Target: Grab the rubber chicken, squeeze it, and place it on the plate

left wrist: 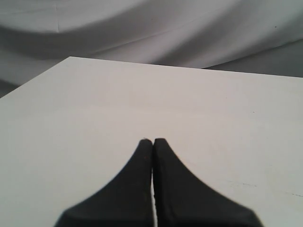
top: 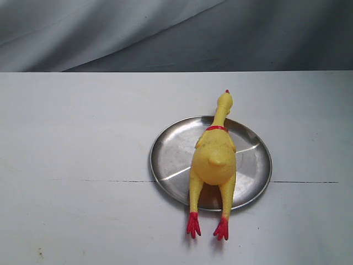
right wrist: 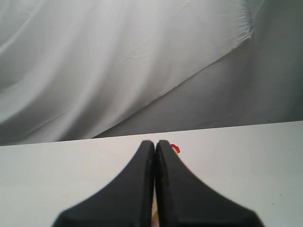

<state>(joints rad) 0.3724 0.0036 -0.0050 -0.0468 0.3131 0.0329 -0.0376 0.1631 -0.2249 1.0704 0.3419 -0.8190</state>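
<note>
The yellow rubber chicken (top: pixel 214 160) lies along the steel plate (top: pixel 171 160) in the exterior view, its head over the far rim and its red feet hanging past the near rim onto the table. Neither arm shows in that view. In the left wrist view my left gripper (left wrist: pixel 152 140) is shut with nothing between its black fingers, above bare white table. My right gripper (right wrist: pixel 155 142) is shut too, and only the chicken's red comb (right wrist: pixel 175 149) peeks out beside its fingertips; a sliver of yellow shows through the slit between the fingers.
The white table (top: pixel 77 165) has a thin dark seam (top: pixel 129 181) running across it under the plate. Grey cloth (top: pixel 176 33) hangs behind the table's far edge.
</note>
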